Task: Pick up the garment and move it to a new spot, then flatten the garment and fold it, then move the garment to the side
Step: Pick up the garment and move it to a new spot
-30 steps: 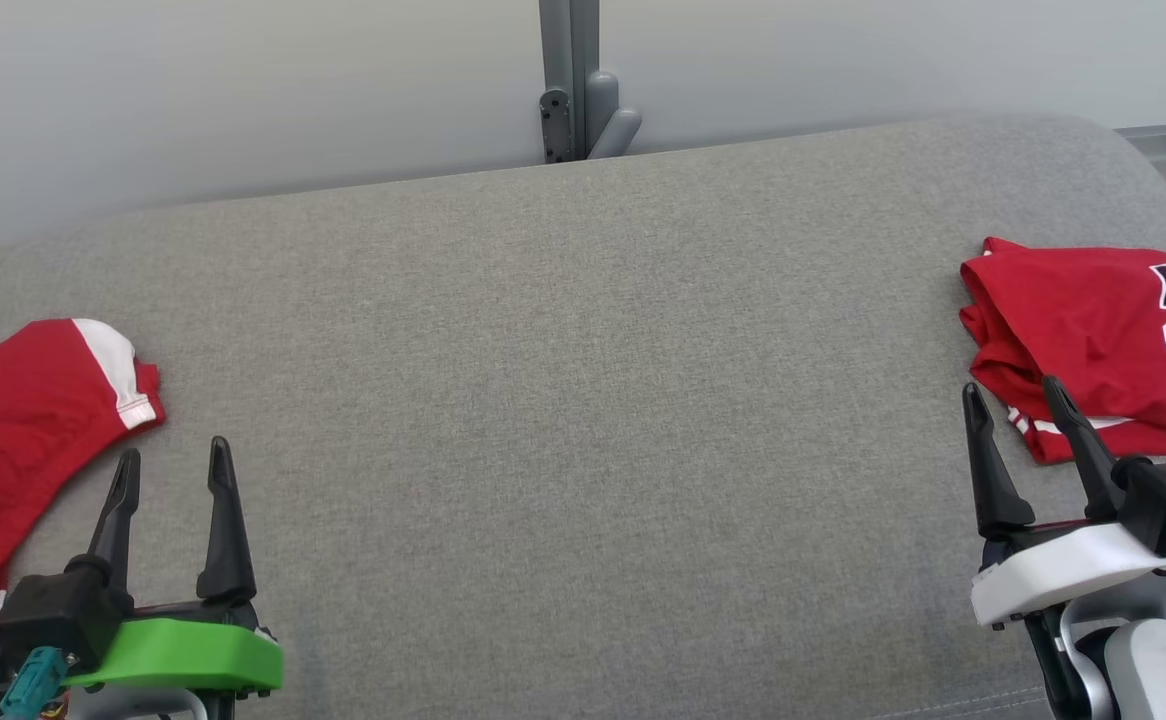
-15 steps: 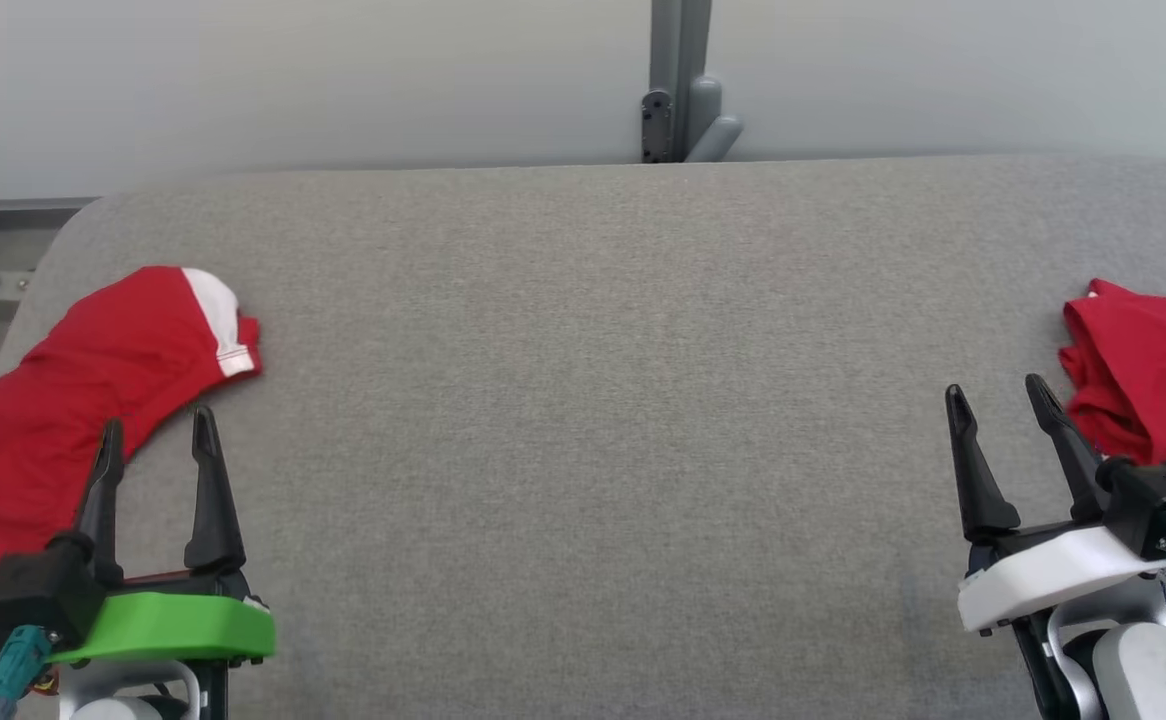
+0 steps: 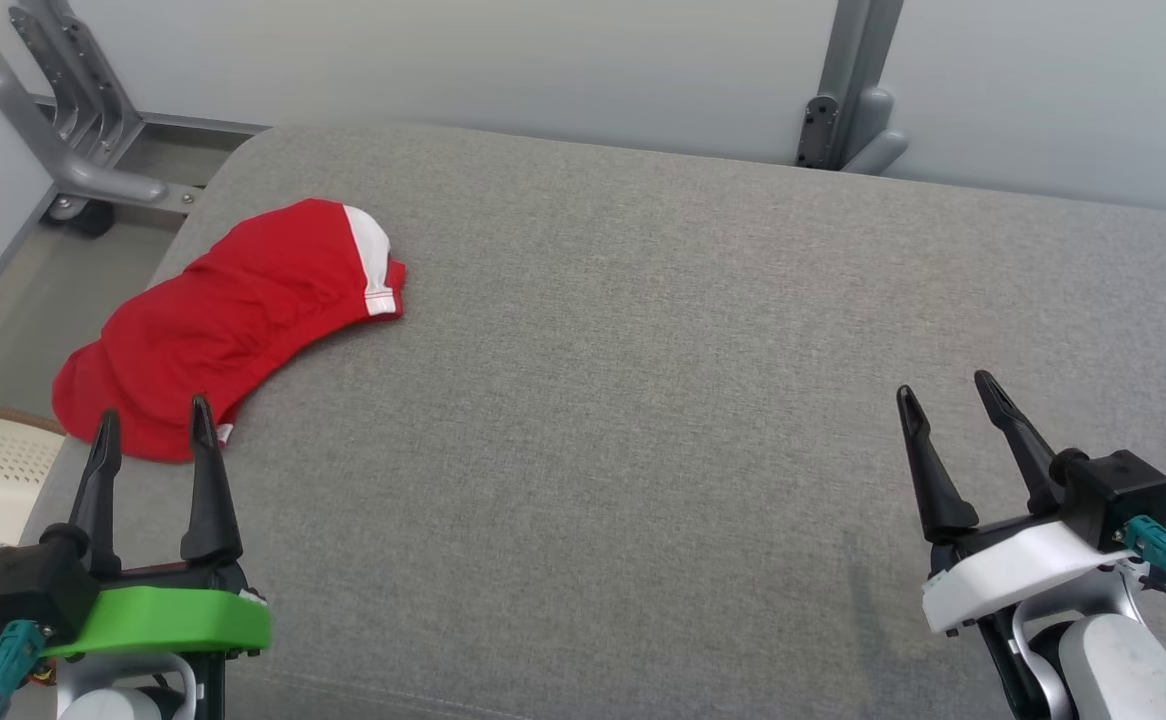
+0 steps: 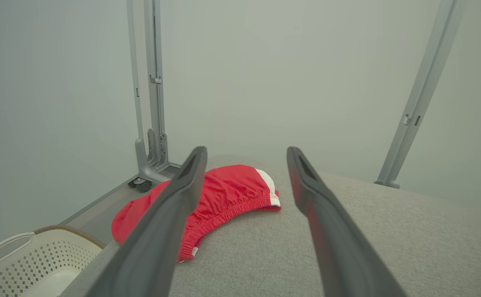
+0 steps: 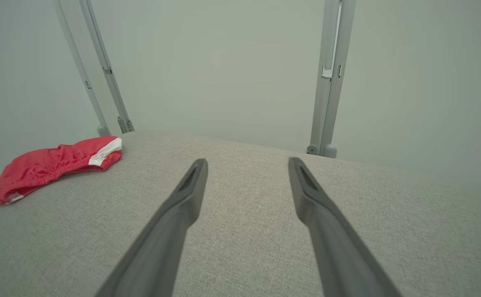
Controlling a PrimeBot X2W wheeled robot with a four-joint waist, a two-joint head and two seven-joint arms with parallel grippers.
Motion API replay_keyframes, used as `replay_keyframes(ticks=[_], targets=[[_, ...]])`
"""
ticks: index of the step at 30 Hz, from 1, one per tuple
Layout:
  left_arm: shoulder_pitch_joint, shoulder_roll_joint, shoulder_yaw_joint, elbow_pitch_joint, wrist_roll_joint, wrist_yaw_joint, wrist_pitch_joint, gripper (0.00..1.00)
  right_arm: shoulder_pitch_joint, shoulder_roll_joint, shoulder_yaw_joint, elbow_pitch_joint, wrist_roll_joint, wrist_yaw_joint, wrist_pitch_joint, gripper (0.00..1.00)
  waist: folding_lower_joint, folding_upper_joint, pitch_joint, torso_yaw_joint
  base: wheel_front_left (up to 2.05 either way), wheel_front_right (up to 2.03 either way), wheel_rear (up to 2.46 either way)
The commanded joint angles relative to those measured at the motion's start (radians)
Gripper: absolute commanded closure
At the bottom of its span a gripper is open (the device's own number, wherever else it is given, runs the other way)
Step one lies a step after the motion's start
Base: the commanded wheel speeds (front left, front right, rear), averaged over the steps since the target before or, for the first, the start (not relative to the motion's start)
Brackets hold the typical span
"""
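My view has swung left, so the red shorts (image 3: 233, 325) now lie fully in sight, crumpled at the grey padded table's (image 3: 643, 400) far left corner, just ahead of my left gripper (image 3: 153, 408), which like the right gripper (image 3: 944, 384) is released and empty, so I judge pick-up comes next.

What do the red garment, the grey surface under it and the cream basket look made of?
Red garment: thin, slightly shiny synthetic, probably polyester; it gleams and has a gathered elastic edge. Grey surface: matte woven upholstery, flecked weave, likely padded given rounded edges. Basket: seemingly moulded cream plastic, smooth with regular holes.
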Motion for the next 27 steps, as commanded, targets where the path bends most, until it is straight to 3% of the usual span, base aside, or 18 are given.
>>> replay_keyframes(ticks=[1,18,27], targets=[[-0.014,0.007,0.000,0.001,0.001,-0.001,-0.006,0.00,-0.010,0.000,0.000,0.003,0.003,-0.001,0.000,0.00,0.0000,0.0000,0.002,0.028,0.00,0.00,0.00],[-0.035,0.003,-0.001,0.002,-0.006,0.010,-0.015,0.00,-0.032,-0.008,0.002,-0.003,0.008,-0.001,-0.003,0.00,0.0000,0.0000,0.039,0.032,0.00,0.00,0.00],[-0.165,0.008,0.035,0.000,-0.021,-0.007,-0.030,0.00,-0.104,-0.030,0.021,-0.063,-0.007,-0.001,0.029,0.00,0.0000,0.0000,0.206,-0.042,0.00,0.00,0.00]])
